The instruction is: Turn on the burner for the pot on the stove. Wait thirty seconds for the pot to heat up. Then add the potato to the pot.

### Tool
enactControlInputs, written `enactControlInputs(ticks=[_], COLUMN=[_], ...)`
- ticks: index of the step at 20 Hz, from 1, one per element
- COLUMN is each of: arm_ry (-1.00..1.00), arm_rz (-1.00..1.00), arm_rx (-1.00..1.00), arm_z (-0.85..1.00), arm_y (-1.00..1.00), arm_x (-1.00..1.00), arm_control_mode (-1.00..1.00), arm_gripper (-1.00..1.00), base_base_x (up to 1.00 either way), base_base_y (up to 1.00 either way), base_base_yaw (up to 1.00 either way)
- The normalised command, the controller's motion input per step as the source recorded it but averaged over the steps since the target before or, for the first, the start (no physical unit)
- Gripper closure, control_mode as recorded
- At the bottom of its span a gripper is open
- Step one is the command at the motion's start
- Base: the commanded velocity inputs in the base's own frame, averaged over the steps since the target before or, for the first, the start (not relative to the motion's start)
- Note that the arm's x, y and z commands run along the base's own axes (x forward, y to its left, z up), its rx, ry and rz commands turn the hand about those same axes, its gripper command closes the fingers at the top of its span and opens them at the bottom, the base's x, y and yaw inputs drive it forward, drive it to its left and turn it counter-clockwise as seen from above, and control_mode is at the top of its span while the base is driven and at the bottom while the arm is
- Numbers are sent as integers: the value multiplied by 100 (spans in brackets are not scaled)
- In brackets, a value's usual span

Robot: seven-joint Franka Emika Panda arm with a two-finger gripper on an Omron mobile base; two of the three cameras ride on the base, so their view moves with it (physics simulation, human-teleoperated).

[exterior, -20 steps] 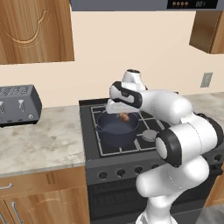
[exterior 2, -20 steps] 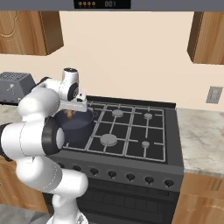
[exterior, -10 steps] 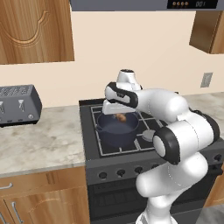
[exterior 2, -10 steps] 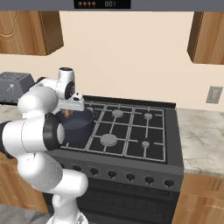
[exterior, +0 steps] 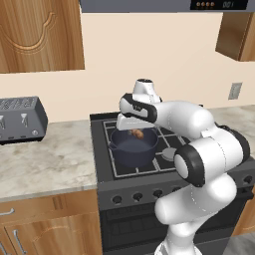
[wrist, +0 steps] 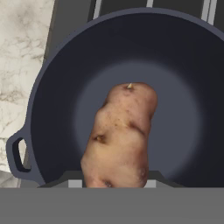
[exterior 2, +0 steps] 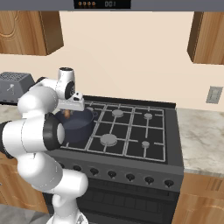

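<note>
Left base view first: the pot [exterior: 133,145] sits on the front-left grate of the stove [exterior: 149,164], and I'll use it as the reference for everything. The gripper [exterior: 136,130] hangs right above the pot's opening with the potato [exterior: 137,133] pinched in it, just over the rim. The fingers themselves are pretty much lost under the white hand, so you mostly see a brown-orange lump poking out. A toaster [exterior: 20,119] sits well to the left of the pot on the marble counter [exterior: 45,164], its left end cut off by the frame.

Right base view: the arm's big elbow covers the near-left side of the pot [exterior 2: 78,127]. The potato [exterior 2: 67,113] is a tiny orange speck above the pot's rim under the gripper [exterior 2: 68,112]; too small to read the jaws here.

Hand view: the potato [wrist: 119,135] hangs over the middle of the pot's [wrist: 57,87] dark floor, its lower end clamped and hidden where the fingers meet it. One loop handle shows at the lower left; the pot's right side is cropped off.
</note>
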Motion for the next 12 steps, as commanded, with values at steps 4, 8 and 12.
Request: enactControlInputs(ticks=[4, 8, 12], arm_ry=[0, 0, 0], arm_rz=[0, 0, 0], arm_rx=[0, 0, 0], arm_z=[0, 0, 0], arm_y=[0, 0, 0], arm_x=[0, 0, 0], arm_control_mode=[-100, -100, -100], arm_gripper=[100, 100, 100], base_base_x=[0, 0, 0], base_base_y=[0, 0, 0], base_base_yaw=[0, 0, 0])
